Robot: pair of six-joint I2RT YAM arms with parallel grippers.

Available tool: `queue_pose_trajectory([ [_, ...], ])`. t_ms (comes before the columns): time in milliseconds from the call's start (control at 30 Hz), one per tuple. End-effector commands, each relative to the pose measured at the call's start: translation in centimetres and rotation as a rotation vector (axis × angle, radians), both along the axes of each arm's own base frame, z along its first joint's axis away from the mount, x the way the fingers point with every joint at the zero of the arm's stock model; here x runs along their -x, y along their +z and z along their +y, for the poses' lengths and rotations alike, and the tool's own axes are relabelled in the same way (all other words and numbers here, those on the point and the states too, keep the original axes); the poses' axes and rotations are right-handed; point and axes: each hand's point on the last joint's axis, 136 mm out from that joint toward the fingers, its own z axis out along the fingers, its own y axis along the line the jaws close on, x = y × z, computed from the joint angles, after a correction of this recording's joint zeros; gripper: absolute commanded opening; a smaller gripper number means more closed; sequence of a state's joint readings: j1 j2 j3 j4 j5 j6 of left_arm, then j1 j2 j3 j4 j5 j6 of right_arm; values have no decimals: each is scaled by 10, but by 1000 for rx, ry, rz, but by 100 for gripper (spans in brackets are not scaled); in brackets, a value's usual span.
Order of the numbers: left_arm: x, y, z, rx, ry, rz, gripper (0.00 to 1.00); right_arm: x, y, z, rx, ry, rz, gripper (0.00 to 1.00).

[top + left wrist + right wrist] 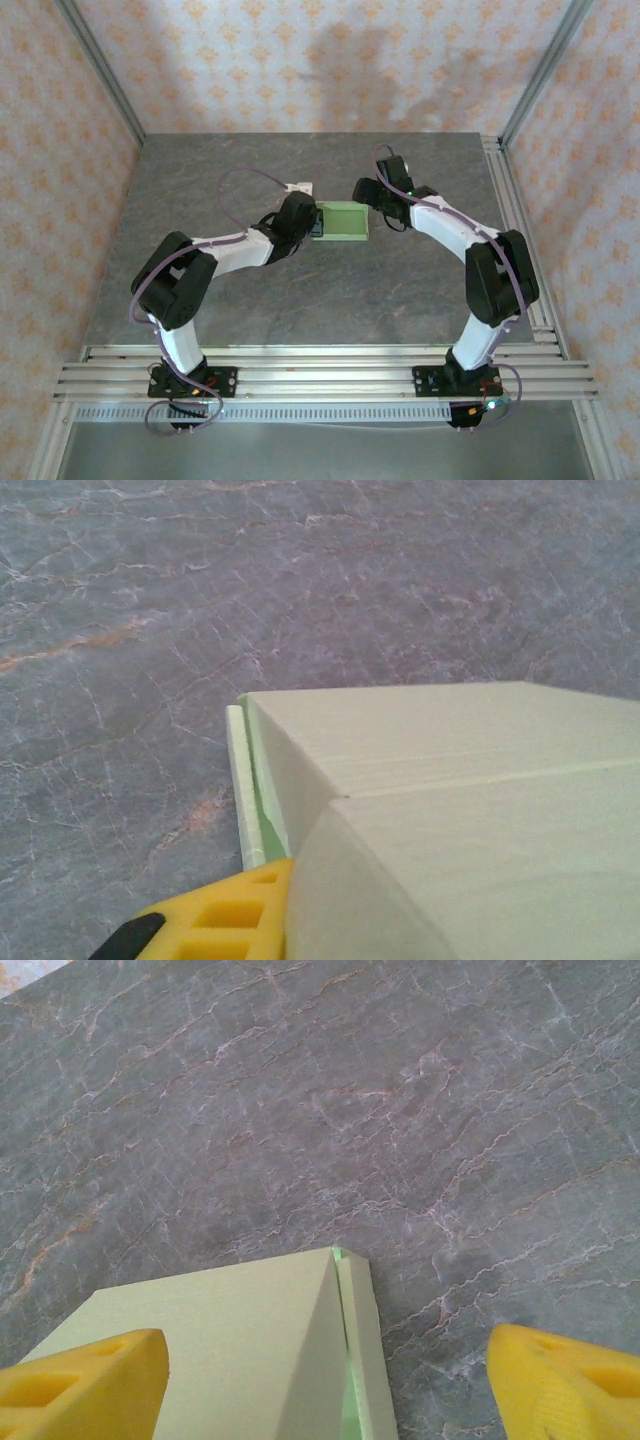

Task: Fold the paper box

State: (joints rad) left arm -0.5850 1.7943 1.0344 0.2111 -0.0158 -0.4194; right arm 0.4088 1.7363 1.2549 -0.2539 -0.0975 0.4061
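1. Top external view: a grey, marble-veined stone-look table (300, 300) fills the floor of a booth. Its walls (300, 60) are papered in pale pink with an orange floral repeat.
2. Slanted silver metal posts (100, 72) frame the booth's corners, and ribbed aluminium rails (320, 365) run along the table's near edge, where both arm bases are bolted.
3. A pale green rectangular paper box (343, 222) lies flat around the middle of the table, slightly toward the far side, between the two wrists.
4. The left gripper (316, 222) is at the box's left end. In the left wrist view, one yellow ribbed finger (215, 925) sits against the near corner of the box (450, 780), with veined stone (150, 600) behind. These jaws are nearly closed, with a small gap between them.
5. The right gripper (375, 205) is at the box's right end. In the right wrist view, its jaws (325, 1385) stand spread wide, one yellow finger (80, 1380) above the box (230, 1330) and the other above bare table (300, 1110).
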Motion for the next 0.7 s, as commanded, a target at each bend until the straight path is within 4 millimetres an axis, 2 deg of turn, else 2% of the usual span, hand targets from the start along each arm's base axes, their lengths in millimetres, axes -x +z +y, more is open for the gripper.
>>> queue_pose_trajectory([
  [0,1,4,-5,-9,-2,1,25,2,-12,-2,-8,-16,36,83],
  [67,4,7,-5,-6,-7,-6,30,2,-15,-2,-9,-15,38,83],
  [267,16,13,-1,-2,-35,-20,63,2,-20,-2,-6,-16,48,83],
  [367,26,17,-1,10,-72,-37,76,2,-24,-4,4,-20,52,83],
  [433,36,23,-6,30,-131,-46,90,3,-26,-5,6,-18,56,84],
  [500,48,32,-14,51,-190,-63,100,4,-26,-1,4,13,47,86],
  [600,65,48,-22,91,-253,-80,100,4,-28,-1,13,29,36,88],
  [667,69,58,-21,134,-239,-72,100,5,-29,0,19,53,22,93],
])
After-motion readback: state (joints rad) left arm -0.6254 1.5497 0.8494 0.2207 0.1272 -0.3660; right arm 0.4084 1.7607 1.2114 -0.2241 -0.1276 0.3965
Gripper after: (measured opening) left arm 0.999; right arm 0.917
